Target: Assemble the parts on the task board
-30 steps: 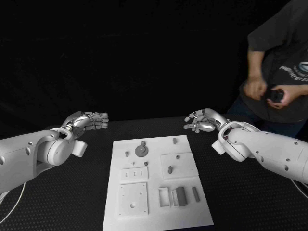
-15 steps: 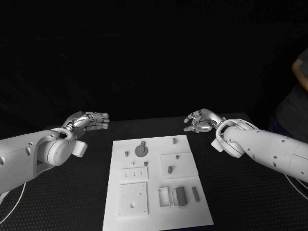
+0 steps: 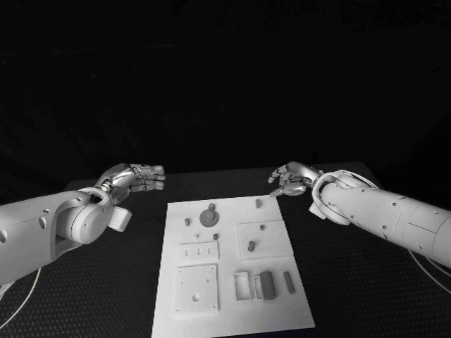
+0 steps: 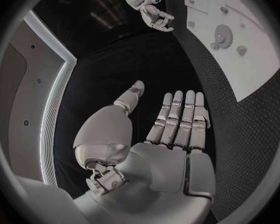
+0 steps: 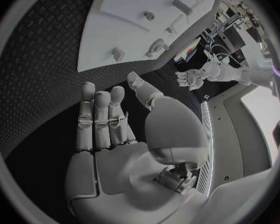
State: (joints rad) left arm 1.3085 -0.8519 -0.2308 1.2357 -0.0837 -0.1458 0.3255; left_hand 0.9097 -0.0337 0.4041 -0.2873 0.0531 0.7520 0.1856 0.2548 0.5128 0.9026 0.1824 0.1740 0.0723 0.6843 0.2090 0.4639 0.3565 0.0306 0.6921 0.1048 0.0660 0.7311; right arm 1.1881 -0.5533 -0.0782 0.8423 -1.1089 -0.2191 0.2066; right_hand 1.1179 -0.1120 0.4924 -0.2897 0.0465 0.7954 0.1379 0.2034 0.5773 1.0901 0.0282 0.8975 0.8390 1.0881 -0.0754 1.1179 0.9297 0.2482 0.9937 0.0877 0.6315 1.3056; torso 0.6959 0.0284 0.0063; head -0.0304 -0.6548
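Left hand, head view: my left hand point(image 3: 134, 178) sits at the left middle of the frame, off the board's upper left corner, fingers nearly straight and close together, holding nothing.
Right hand, head view: my right hand point(image 3: 289, 179) sits right of centre, just past the board's upper right corner, fingers loosely bent, nothing in them.
Task board, head view: the task board point(image 3: 232, 320) lies in the lower centre of the frame, between my two arms.
Progress, head view: I judge the job barely begun. The parts lie scattered: a round part point(image 3: 208, 219) near the top, a small peg point(image 3: 257, 204) at the upper right, an oval piece point(image 3: 251, 246) mid-board, dark bars point(image 3: 268, 284) at the lower right. I cannot tell whether any is already seated.
Recesses, head view: a raised square plate point(image 3: 196, 288) at the lower left carries only a small dot; a slotted block point(image 3: 197, 252) above it looks unfilled.
Left wrist view: palm flat, fingers straight and side by side, empty. The board is in the upper right of the circle.
Right wrist view: same story, fingers straight, empty. The board is across the top of the circle.
Left to do: I reckon everything.
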